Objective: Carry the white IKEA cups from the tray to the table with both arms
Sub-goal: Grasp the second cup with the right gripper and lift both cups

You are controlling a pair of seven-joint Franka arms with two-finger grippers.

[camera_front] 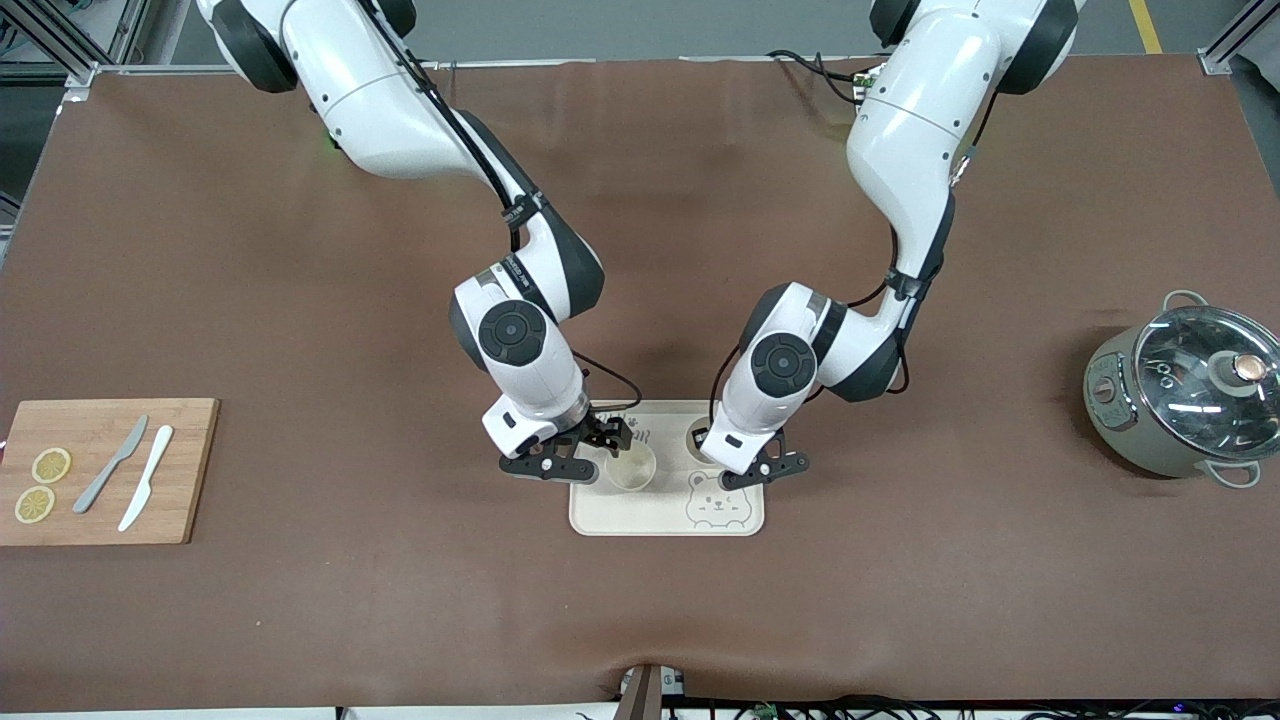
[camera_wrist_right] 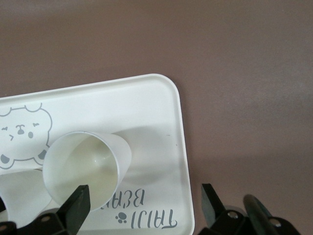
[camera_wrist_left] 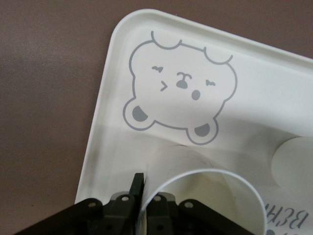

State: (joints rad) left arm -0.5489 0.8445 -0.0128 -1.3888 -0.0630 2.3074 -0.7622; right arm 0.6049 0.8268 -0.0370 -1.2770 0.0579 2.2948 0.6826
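Two white IKEA cups stand on the cream bear tray (camera_front: 665, 522) at the middle of the brown surface (camera_front: 640, 250). Clock directions here are those of the front camera's picture.

The nearer cup (camera_front: 630, 467) sits slightly toward nine o'clock from the tray's middle. The farther cup (camera_front: 696, 437) sits toward one o'clock. The printed bear (camera_front: 718, 500) fills the tray's five-o'clock corner.

The left gripper (camera_front: 738, 462) is down at the farther cup (camera_wrist_left: 210, 200). Its jaws are pinched on the cup's wall, one finger (camera_wrist_left: 137, 188) outside the rim and the other inside.

The right gripper (camera_front: 598, 447) is low over the tray's nine-o'clock edge with its jaws spread wide and holding nothing. In the right wrist view the nearer cup (camera_wrist_right: 88, 166) stands just beside one finger (camera_wrist_right: 78, 205), not gripped.

Well off at the tray's nine o'clock lies a wooden cutting board (camera_front: 190, 480). It carries two lemon slices (camera_front: 51, 465), a grey knife (camera_front: 110, 465) and a white knife (camera_front: 146, 478). Toward three o'clock stands a grey-green pot (camera_front: 1130, 430) with a glass lid (camera_front: 1205, 365).
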